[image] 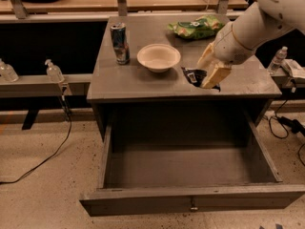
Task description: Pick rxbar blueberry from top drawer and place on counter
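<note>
The rxbar blueberry point(192, 75), a dark wrapper with a white patch, is at the counter's point(138, 86) front right, low over or touching the surface. My gripper point(208, 68) is shut on it; one cream finger is behind the bar and one in front. The white arm comes in from the upper right. The top drawer point(190, 198) stands pulled fully open below, and its grey floor is bare.
On the counter are a white bowl point(158, 57), a can point(119, 43) at the left and a green chip bag point(195, 27) at the back. Water bottles point(53, 71) stand on the left ledge, another bottle point(277, 59) at the right. Cables lie on the floor.
</note>
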`<state>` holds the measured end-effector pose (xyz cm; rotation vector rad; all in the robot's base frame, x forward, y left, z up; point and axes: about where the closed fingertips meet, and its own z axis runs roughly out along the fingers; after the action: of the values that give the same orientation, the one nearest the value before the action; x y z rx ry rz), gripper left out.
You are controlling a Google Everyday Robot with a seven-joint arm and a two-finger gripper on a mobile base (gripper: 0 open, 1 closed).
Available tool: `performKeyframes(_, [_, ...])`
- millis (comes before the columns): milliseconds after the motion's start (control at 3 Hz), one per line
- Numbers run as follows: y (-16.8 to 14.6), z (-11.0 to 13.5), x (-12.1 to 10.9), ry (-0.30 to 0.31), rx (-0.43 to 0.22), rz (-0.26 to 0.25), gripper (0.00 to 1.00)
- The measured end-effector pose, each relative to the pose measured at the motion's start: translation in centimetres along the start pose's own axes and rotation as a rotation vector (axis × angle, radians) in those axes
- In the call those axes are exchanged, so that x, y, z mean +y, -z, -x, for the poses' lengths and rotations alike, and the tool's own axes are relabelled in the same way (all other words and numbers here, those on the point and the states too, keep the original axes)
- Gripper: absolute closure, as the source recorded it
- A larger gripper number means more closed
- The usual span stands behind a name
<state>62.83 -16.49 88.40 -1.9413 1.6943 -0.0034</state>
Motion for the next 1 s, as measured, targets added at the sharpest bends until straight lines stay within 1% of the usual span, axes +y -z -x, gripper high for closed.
performKeyframes(333, [0.93, -1.54, -1.83, -0.071, 0.067, -0.053, 1.00])
performKeyframes(667, [0.93, -1.54, -1.82, -0.071, 0.067, -0.053, 1.00])
performKeyframes(1000, [0.85, -1.78, -2.16, -0.090, 0.067, -0.051, 1.00])
